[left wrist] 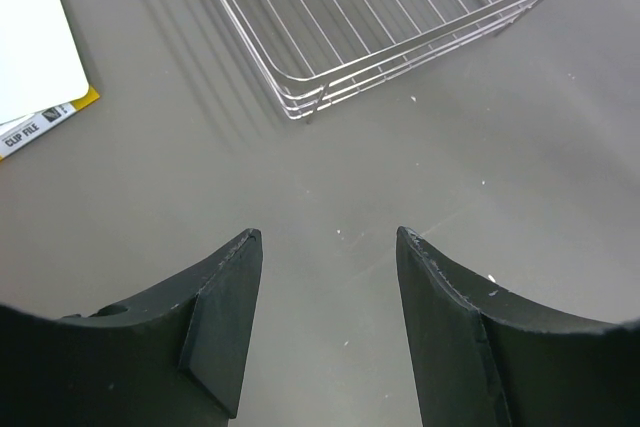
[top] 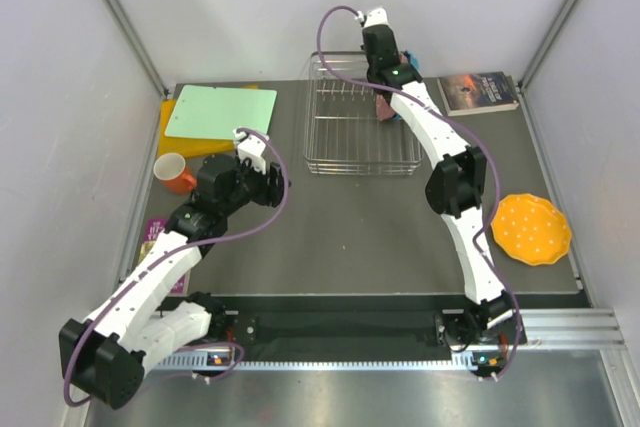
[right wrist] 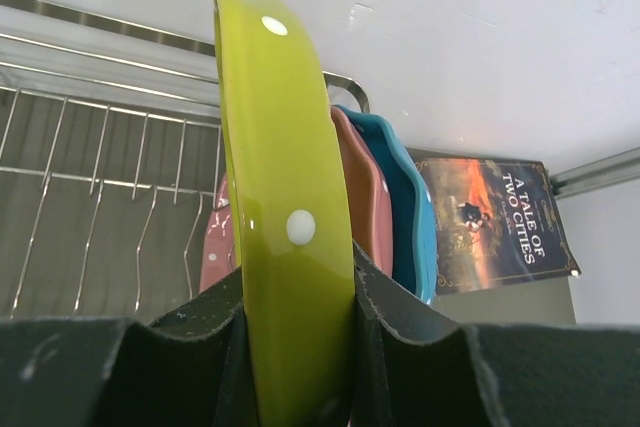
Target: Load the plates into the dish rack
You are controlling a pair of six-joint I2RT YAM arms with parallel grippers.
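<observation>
Gripping the yellow-green plate (right wrist: 285, 177) on edge, the right gripper (right wrist: 300, 307) reached over the far right end of the dish rack (top: 350, 142) — its two dark fingers (right wrist: 420, 347) were clamped against opposite faces of the plate, which stood nearly upright in the right wrist view. Just behind it stood the pink plate (right wrist: 368, 197) and, behind that, the blue plate (right wrist: 412, 212), both on edge and close together; whether they touched one another could not be told. The lower rim of the yellow-green plate was hidden by the fingers, so its seating among the upright prongs could not be told either. The orange plate (top: 531, 229) lay flat on the table (top: 350, 247) near the right edge, well apart from the rack. The left gripper (left wrist: 328, 277) hovered above the table surface near the rack's near left corner — its fingers held apart, with only grey tabletop showing between them. A green cutting board (top: 220, 110) lay at the far left of the table, with an orange mug (top: 175, 172) just on its near side. A book (right wrist: 495, 222) titled "A Tale of Two Cities" lay at the far right, beside the rack.
</observation>
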